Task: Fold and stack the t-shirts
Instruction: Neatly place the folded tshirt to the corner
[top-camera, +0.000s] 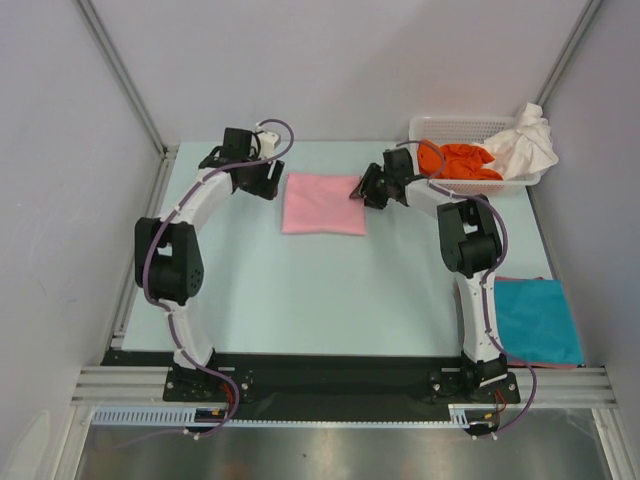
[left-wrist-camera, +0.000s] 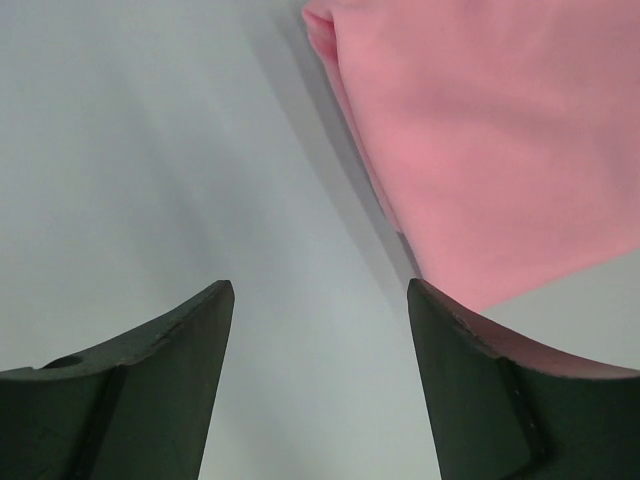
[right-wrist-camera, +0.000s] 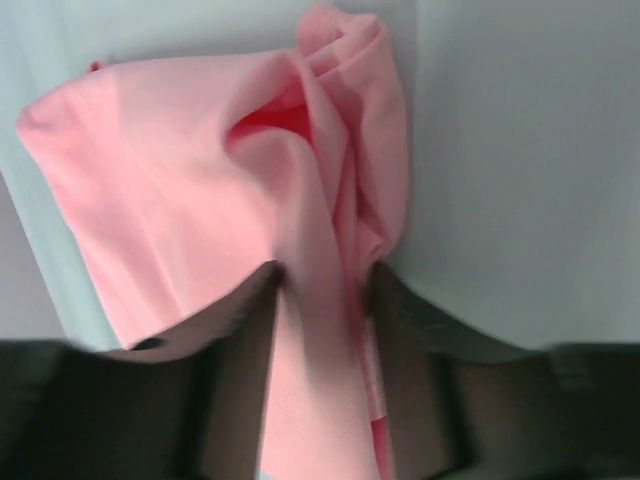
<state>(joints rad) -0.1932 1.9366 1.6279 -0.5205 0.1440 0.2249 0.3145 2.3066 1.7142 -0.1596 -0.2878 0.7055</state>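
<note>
blurred right gripper (right-wrist-camera: 322, 278), pink t-shirt (right-wrist-camera: 180, 190) fold apparently pinched

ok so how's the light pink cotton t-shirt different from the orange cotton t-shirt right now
The light pink cotton t-shirt lies folded into a flat square on the table; the orange cotton t-shirt sits crumpled in the white plastic lattice basket. The right gripper pinches a bunched edge of the pink one; no gripper is on the orange one. Both are plain, single-colour cloth.
</note>
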